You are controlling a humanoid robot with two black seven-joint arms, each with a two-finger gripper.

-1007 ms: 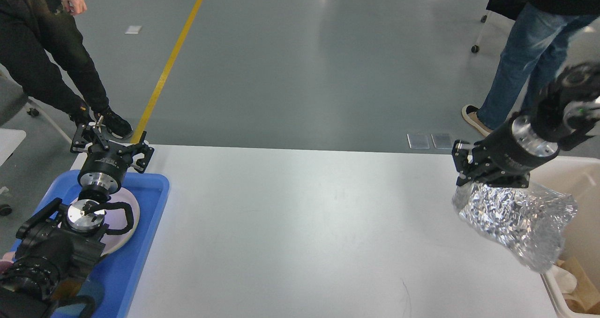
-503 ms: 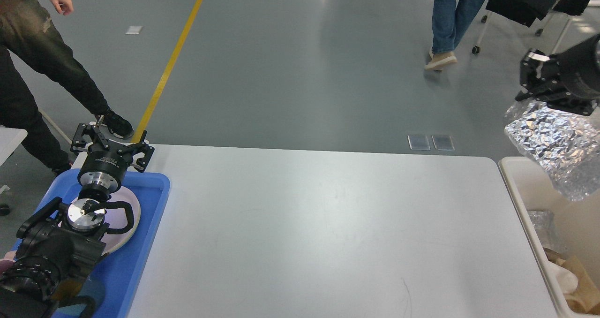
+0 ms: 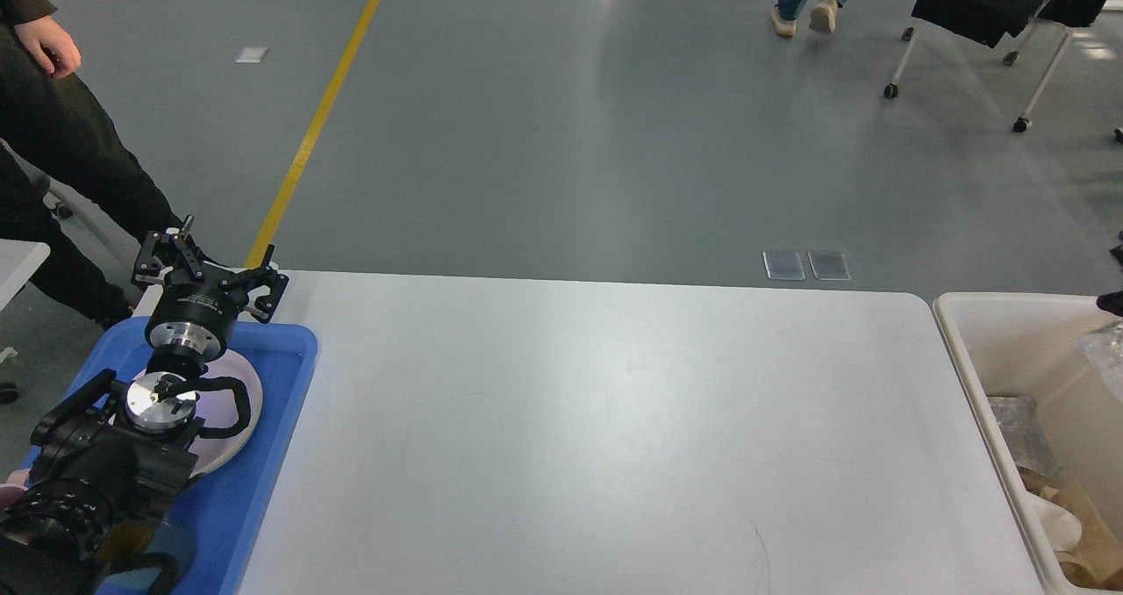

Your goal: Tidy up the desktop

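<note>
The white desktop (image 3: pixel 597 437) fills the middle of the head view, and its surface is bare. My left gripper (image 3: pixel 211 272) hovers over the table's far left corner, above the far end of the blue tray (image 3: pixel 285 376); it is open with nothing between its fingers. My right gripper is out of view past the right edge, where only a dark sliver of the arm (image 3: pixel 1111 301) shows. Just below that sliver, a crinkled silver foil bag (image 3: pixel 1107 354) sits at the frame edge over the cream-white bin (image 3: pixel 969 349).
A pale plate (image 3: pixel 253 397) lies in the blue tray under my left arm. The bin holds crumpled foil (image 3: pixel 1018 428) and brown paper (image 3: pixel 1083 525). A person in black (image 3: pixel 61 147) stands near the table's left corner. A wheeled chair (image 3: pixel 965 16) is far right.
My right arm has swung right with the foil bag, from above the table's right end to beyond the frame edge over the bin. The left arm has stayed still. The bystander in jeans has walked away.
</note>
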